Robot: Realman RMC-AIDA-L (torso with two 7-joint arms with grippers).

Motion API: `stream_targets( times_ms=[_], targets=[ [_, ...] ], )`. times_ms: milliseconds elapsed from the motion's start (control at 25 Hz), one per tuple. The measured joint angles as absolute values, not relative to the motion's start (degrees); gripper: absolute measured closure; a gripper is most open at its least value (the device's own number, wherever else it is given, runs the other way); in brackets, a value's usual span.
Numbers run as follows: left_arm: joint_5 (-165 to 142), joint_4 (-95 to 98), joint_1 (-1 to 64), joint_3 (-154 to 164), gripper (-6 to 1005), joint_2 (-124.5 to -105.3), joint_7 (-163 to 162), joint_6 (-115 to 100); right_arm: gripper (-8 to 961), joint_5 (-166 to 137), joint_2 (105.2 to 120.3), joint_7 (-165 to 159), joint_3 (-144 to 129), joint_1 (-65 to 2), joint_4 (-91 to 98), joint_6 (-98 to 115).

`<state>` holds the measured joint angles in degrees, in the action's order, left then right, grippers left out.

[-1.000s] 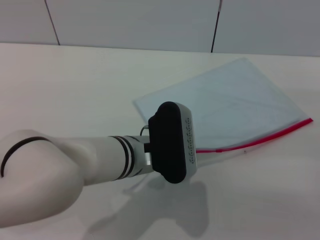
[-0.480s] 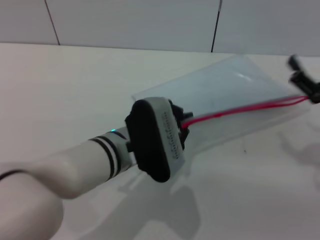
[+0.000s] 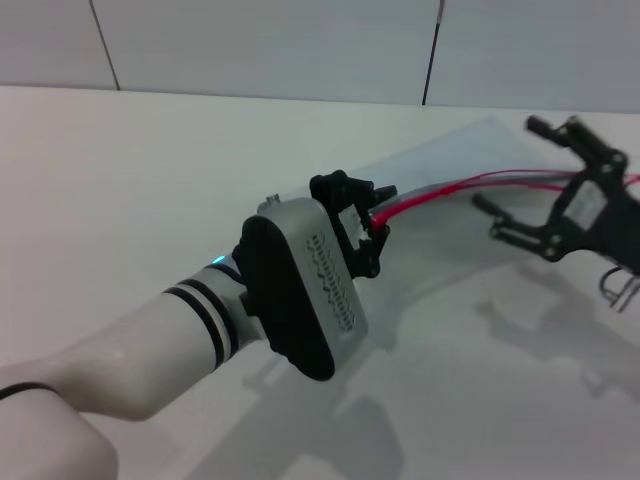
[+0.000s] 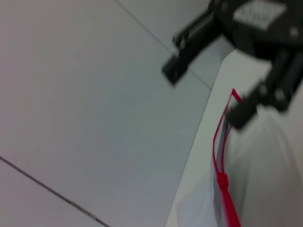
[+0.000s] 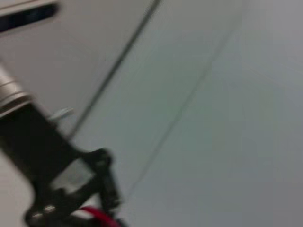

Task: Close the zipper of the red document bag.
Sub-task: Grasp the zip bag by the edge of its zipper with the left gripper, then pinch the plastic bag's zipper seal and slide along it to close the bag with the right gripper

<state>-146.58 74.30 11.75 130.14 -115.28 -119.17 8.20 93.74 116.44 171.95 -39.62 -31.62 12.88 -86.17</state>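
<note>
In the head view my left gripper (image 3: 368,226) is raised above the table and shut on the near end of the zipper (image 3: 440,195). The zipper is a thin red strip whose two strands run apart toward the right. The document bag (image 3: 450,235), a pale translucent pouch, hangs below the strip with its far part on the table. My right gripper (image 3: 508,166) stands open, one finger above the red strip and one below it. The left wrist view shows the zipper (image 4: 219,156) splitting into two strands toward the black right gripper (image 4: 255,33). The right wrist view shows the left gripper (image 5: 71,189).
The white table (image 3: 150,180) stretches to the left and front of the bag. A grey panelled wall (image 3: 260,45) with dark seams rises behind it. My left forearm (image 3: 150,350) crosses the near left part of the table.
My left gripper has lifted the zipper end higher and turned. The right gripper has come in from the right edge and now straddles the red strip.
</note>
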Motion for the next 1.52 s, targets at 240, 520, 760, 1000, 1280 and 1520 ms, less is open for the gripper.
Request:
stream_targets(
  times_ms=[240, 520, 760, 1000, 1280, 1520],
  targets=[
    [-146.60, 75.21, 11.57, 131.21, 946, -114.70, -119.05, 8.81, 97, 93.74, 116.54, 172.01, -46.61, -33.79, 14.09, -81.73],
    [-146.58, 76.36, 11.41, 132.57, 946, -113.87, -119.02, 8.86, 98, 93.76, 116.58, 172.01, -49.09, -33.70, 16.32, -80.99],
    [-146.55, 76.66, 11.06, 132.71, 946, -113.69, -119.00, 8.88, 268, 93.78, 116.64, 172.01, -49.26, -33.51, 16.57, -80.95],
    [-146.51, 77.41, 10.74, 133.14, 946, -113.38, -119.00, 8.94, 504, 93.78, 116.63, 172.01, -49.66, -33.24, 17.00, -80.90],
    [-146.51, 77.48, 10.72, 133.10, 946, -113.28, -119.00, 8.97, 601, 93.78, 116.75, 172.04, -52.07, -31.93, 19.56, -80.86],
    [-146.51, 77.48, 10.72, 133.04, 946, -113.28, -119.00, 8.97, 656, 93.78, 116.79, 172.07, -52.12, -31.90, 19.60, -80.86]
  ],
)
